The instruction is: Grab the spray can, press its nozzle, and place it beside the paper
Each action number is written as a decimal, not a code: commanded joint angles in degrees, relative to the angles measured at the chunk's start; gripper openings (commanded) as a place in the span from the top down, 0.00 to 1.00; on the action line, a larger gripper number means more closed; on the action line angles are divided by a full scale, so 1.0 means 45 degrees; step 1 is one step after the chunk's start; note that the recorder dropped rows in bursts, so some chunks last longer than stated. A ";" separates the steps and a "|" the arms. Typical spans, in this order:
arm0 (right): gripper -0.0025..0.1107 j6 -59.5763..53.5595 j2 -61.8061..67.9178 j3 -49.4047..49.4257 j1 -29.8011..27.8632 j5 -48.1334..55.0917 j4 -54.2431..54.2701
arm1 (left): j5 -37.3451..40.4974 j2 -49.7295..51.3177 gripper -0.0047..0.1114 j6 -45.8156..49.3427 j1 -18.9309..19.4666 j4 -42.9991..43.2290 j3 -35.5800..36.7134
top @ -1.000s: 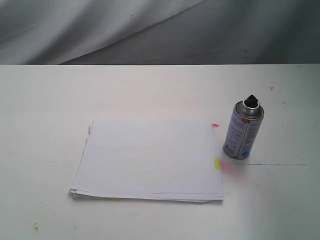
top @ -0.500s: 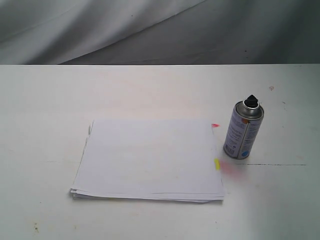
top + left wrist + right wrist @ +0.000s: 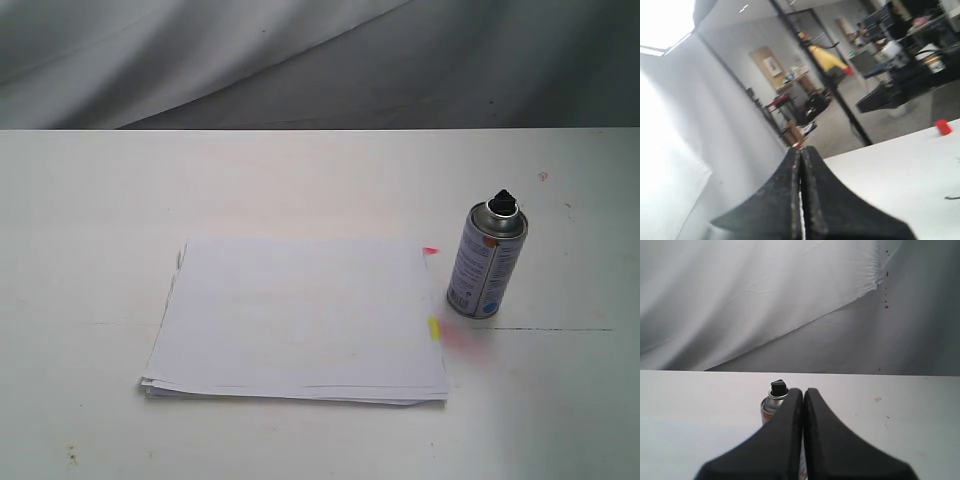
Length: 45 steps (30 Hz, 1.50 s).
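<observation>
The silver-grey spray can (image 3: 487, 265) stands upright on the white table, just right of the paper (image 3: 300, 318), its black nozzle (image 3: 503, 201) on top. Pink and yellow tabs stick out from the paper's right edge. In the right wrist view the spray can (image 3: 769, 407) and nozzle (image 3: 778, 386) show just beyond my right gripper (image 3: 803, 392), which is shut and empty; its fingers hide most of the can. My left gripper (image 3: 801, 151) is shut, holds nothing and points away over a table edge toward a room. Neither gripper appears in the exterior view.
A faint pink stain (image 3: 462, 338) marks the table beside the can's base. Grey cloth (image 3: 300, 60) hangs behind the table's far edge. A small red object (image 3: 942, 126) lies on the table in the left wrist view.
</observation>
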 commanded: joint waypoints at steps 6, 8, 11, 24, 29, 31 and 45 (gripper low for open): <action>0.98 -0.0023 -0.0048 0.0055 -0.0068 -0.0072 -0.0089 | -0.5860 -0.0037 0.96 -0.0761 -0.0048 -0.0962 0.0988; 0.98 -0.0023 -0.0048 0.0055 -0.0068 -0.0072 -0.0089 | -0.5893 -0.0037 0.96 -0.0436 -0.0048 -0.0962 0.1008; 0.98 -0.0023 -0.0048 0.0055 -0.0068 -0.0072 -0.0089 | -0.6106 -0.0037 0.96 -0.0283 -0.0048 -0.0962 0.1008; 0.98 -0.0023 -0.0048 0.0055 -0.0068 -0.0072 -0.0089 | -0.8372 -0.0037 0.96 -0.0277 -0.0048 -0.0962 0.1545; 0.98 -0.0023 -0.0048 0.0055 -0.0068 -0.0072 -0.0089 | -0.8067 -0.0037 0.96 -0.0277 -0.0048 -0.0962 0.1600; 0.98 -0.0023 -0.0048 0.0055 -0.0068 -0.0072 -0.0089 | -0.8067 -0.0037 0.96 -0.0277 -0.0048 -0.0962 0.1600; 0.98 -0.0023 -0.0048 0.0055 -0.0068 -0.0072 -0.0089 | -0.6519 -0.0037 0.96 -0.1480 -0.0048 -0.0962 0.1280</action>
